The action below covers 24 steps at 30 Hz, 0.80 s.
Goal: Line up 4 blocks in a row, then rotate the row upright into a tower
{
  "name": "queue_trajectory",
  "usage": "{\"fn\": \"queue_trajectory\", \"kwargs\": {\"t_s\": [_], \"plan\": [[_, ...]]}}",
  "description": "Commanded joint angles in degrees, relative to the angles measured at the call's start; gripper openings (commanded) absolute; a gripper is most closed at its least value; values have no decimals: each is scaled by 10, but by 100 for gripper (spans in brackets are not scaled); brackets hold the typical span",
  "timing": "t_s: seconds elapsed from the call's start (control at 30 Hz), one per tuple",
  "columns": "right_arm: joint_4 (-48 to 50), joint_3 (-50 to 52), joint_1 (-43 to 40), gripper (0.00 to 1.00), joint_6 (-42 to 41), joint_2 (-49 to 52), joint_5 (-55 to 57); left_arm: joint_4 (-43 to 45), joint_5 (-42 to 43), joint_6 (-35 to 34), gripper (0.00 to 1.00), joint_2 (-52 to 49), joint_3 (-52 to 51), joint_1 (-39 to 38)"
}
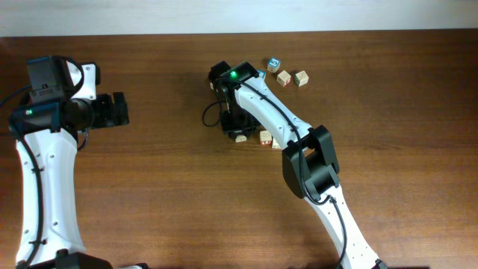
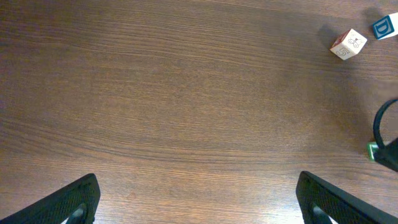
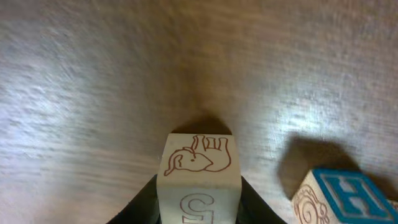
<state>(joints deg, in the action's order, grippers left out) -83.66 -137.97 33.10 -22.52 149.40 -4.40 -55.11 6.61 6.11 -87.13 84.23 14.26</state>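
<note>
Snugly in right gripper, elephant block; blue-faced cube near.

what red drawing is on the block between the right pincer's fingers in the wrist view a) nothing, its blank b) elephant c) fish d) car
b, the right wrist view shows a red elephant outline on the pale face of the block that sits in the right pincer.
</note>
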Motion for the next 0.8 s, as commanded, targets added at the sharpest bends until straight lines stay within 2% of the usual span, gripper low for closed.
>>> {"fn": "queue_trajectory", "kwargs": {"t_s": [0.0, 0.2, 0.23, 0.47, 0.6, 0.77], "plan": [[-31, 1, 2, 28, -4, -8, 6, -1, 0, -10, 99, -3, 11, 2], [-82, 1, -2, 30, -4, -8, 66, -1, 0, -10, 99, -3, 11, 2], [-83, 1, -5, 34, -4, -8, 68, -1, 1, -10, 99, -3, 11, 2], [-101, 1, -36, 35, -2, -9, 59, 0, 11, -10, 99, -3, 11, 2], [-121, -13, -36, 48, -2, -9, 59, 1, 11, -10, 99, -3, 11, 2], [-137, -55, -36, 51, 1, -9, 58, 2, 11, -10, 99, -3, 11, 2]]}}
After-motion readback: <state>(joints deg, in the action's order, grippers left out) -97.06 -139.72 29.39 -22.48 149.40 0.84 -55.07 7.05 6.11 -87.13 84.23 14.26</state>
